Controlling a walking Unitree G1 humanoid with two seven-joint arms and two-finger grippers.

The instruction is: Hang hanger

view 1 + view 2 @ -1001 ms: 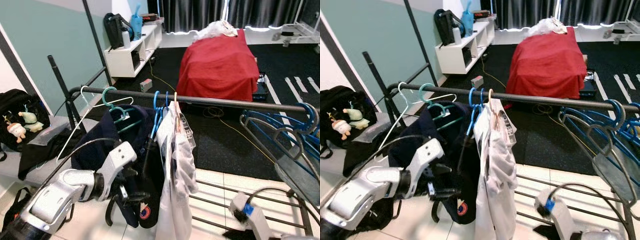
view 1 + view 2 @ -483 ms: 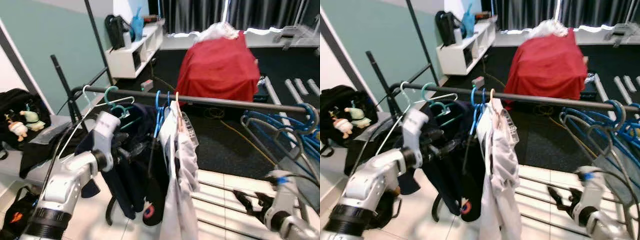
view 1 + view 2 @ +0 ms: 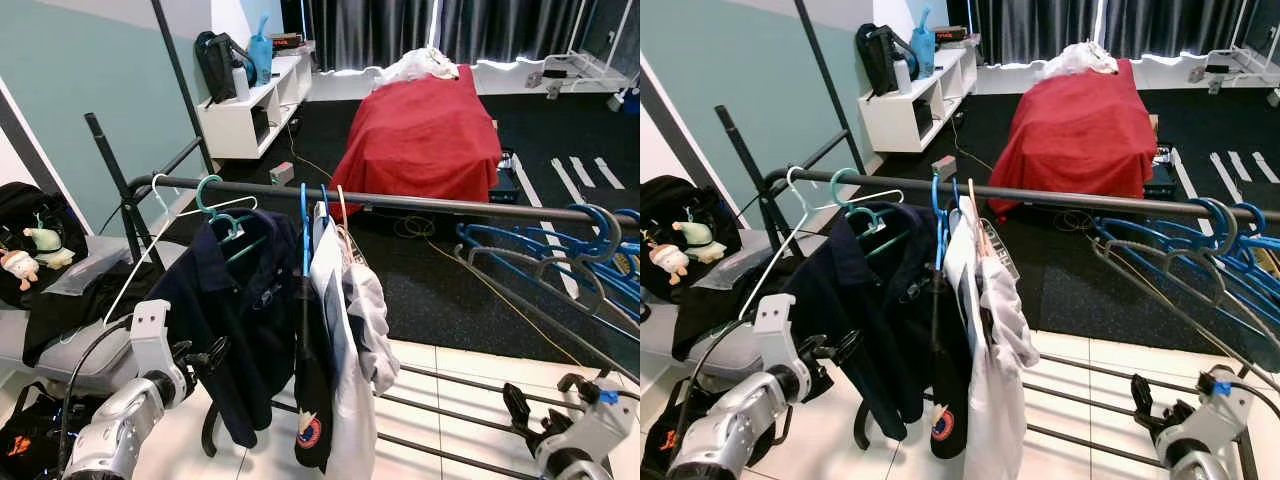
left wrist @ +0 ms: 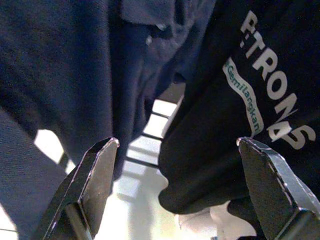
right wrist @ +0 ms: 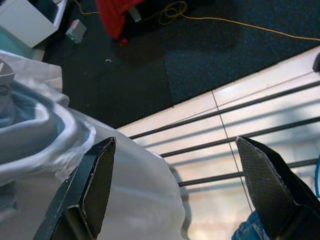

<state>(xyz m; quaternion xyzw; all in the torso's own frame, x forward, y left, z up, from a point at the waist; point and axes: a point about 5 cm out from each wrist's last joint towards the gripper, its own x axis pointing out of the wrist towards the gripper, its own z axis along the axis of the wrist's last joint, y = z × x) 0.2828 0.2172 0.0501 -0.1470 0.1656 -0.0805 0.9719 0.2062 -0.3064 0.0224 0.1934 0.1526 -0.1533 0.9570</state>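
You face a bedroom with a black carpet [image 3: 470,290] that meets white floor tiles [image 3: 1080,385] near you; a bed under a red cover [image 3: 425,130] stands at the back beside a white shelf unit [image 3: 250,105], dark curtains [image 3: 1040,25] behind, and a black bag [image 3: 675,215] with soft toys sits at the left wall. A dark clothes rail [image 3: 430,203] crosses your view. On it hang a white hanger [image 3: 160,235], a teal hanger [image 3: 225,215] carrying a navy shirt [image 3: 235,320], a blue hanger [image 3: 305,215] with a black garment [image 3: 945,400], a white garment [image 3: 350,360], and a cluster of bare blue hangers [image 3: 560,255] at the right end. Your left gripper [image 3: 205,358] sits low beside the navy shirt, jaws spread wide and holding nothing; in the left wrist view the shirt and a printed black garment hang just ahead of the fingers [image 4: 95,175]. Your right gripper [image 3: 1155,405] hangs low over the tiles at the right, jaws wide apart and empty; in its wrist view the white garment lies near one finger [image 5: 90,185].
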